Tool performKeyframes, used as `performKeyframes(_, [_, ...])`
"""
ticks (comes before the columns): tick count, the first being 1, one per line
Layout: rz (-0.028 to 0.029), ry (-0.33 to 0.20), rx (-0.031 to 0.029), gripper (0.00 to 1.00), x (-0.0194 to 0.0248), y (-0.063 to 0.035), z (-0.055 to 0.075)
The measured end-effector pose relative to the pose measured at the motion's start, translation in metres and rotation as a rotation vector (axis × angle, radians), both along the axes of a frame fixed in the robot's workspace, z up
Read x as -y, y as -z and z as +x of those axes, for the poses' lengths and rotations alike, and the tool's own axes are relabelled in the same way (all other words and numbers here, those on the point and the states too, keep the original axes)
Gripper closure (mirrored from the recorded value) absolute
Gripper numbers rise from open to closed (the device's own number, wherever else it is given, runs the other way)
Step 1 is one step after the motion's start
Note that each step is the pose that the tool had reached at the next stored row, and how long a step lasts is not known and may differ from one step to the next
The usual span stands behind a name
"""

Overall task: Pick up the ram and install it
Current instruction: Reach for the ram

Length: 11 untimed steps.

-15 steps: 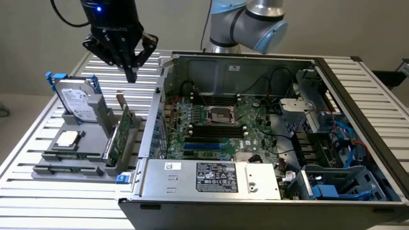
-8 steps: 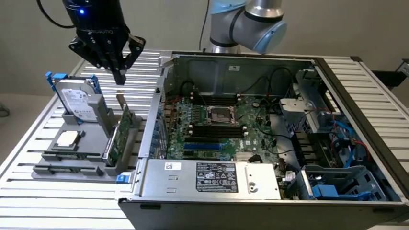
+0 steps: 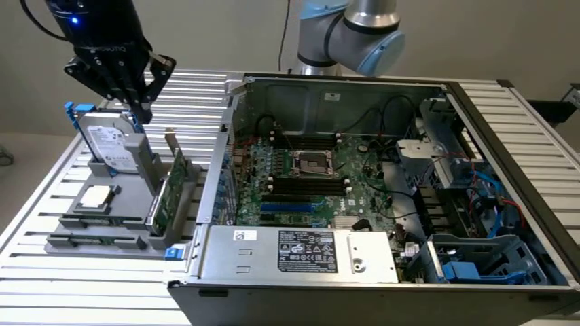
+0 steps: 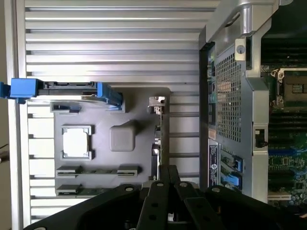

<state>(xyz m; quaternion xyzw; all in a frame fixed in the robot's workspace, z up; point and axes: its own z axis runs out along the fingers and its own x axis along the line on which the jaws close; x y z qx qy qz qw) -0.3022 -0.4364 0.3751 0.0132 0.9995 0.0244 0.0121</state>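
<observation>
Gripper [image 3: 138, 109]: jaws pressed together, empty; hovered over the hard drive [image 3: 111, 142] on the grey holder [image 3: 122, 204]. Ram [image 3: 95, 240]: apparently on edge in the holder's front slot, probably for grasping from above.

I see an open computer case [image 3: 363, 92] lying on the slatted metal tabletop [image 3: 81, 288], with its motherboard [image 3: 363, 197] facing up and the processor socket [image 3: 313, 161] near the middle. A labelled power supply [image 3: 299, 255] sits at its near edge. At the exterior view's left, a grey holder [image 3: 132, 197] carries a silver hard drive [image 3: 111, 142] with blue handles standing upright, a green expansion card [image 3: 172, 190] on edge, and a square processor [image 3: 95, 198] lying flat
</observation>
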Motion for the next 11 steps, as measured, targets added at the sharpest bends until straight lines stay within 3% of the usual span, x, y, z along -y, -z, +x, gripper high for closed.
performKeyframes(5, [0.0, 0.0, 0.0, 0.89, 0.0059, 0.0016, -0.016])
performKeyframes(11, [0.0, 0.0, -0.0001, 0.89, 0.0185, 0.004, -0.026])
